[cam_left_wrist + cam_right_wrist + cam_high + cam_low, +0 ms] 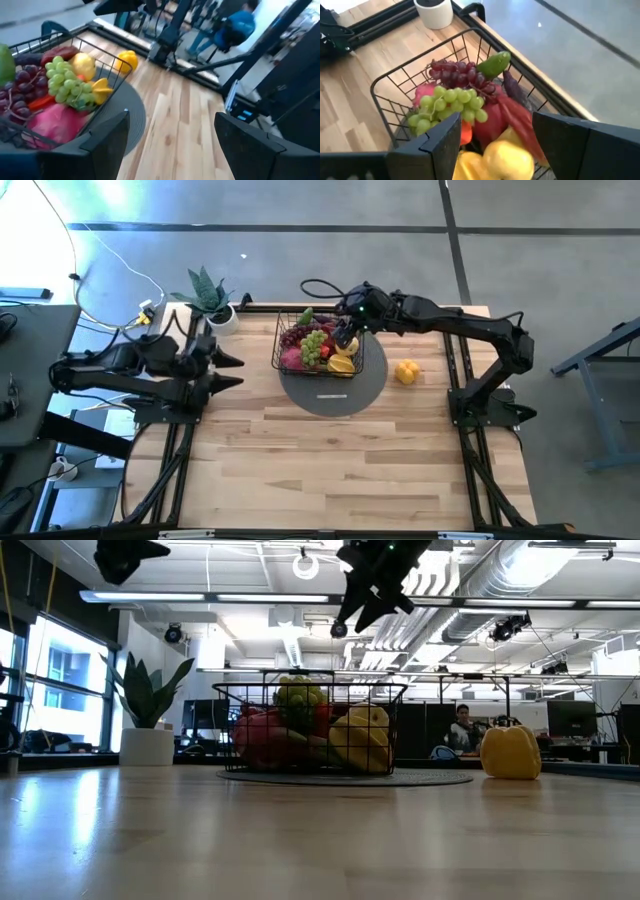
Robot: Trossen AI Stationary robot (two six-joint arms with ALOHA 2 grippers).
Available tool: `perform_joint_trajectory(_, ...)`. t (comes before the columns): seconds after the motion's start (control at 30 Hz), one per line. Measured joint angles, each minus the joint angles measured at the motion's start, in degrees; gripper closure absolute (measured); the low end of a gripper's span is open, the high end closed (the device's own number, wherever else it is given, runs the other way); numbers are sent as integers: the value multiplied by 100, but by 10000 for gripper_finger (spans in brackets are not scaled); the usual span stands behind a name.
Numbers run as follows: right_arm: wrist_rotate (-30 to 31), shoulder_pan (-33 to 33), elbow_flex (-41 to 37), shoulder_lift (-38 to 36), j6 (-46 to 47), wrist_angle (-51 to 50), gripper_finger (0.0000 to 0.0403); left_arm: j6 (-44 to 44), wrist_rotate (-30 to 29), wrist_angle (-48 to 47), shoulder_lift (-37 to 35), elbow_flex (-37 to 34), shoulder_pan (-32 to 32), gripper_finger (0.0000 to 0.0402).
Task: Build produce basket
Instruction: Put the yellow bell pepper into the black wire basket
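- From above: the basket (pixel 318 348) sits on the grey round mat (pixel 335 392), far centre of the table (pixel 330 460). The right gripper (pixel 345 337) hangs over its right side; the left gripper (pixel 230 370) waits well left.
- Table level: a yellow piece (pixel 510 752) lies right of the basket (pixel 310 730).
- Left wrist: fingers (pixel 107 137) parted, holding nothing.
- Right wrist: fingers (pixel 442 142) parted, empty, above green grapes (pixel 447 105) and the produce (pixel 490 125).

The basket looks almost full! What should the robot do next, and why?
Probably swing the right pincer, open and empty above the basket, over to the yellow piece lying alone on the table beside the grey mat. It looks like the only produce not yet in the basket.
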Motion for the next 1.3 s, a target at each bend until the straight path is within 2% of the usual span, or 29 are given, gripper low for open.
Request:
perform_joint_trajectory(0.4,-143,433,0,-58,1167,-183,176,33,-109,1097,-1993,-1832,0,119)
perform_joint_trajectory(0.63,-153,661,0,-142,1871,-798,176,77,-153,1797,-2721,-2654,0,119)
perform_joint_trajectory(0.87,-153,852,0,-149,2763,-1840,176,289,-203,1996,-2823,-3149,4,119)
perform_joint_trajectory(1.17,-155,1105,0,-151,3383,-2007,176,809,-207,2264,-2824,-3610,2,119)
perform_joint_trajectory(1.3,-153,1105,0,-151,3802,-2409,176,861,-258,2279,-2823,-3818,2,119)
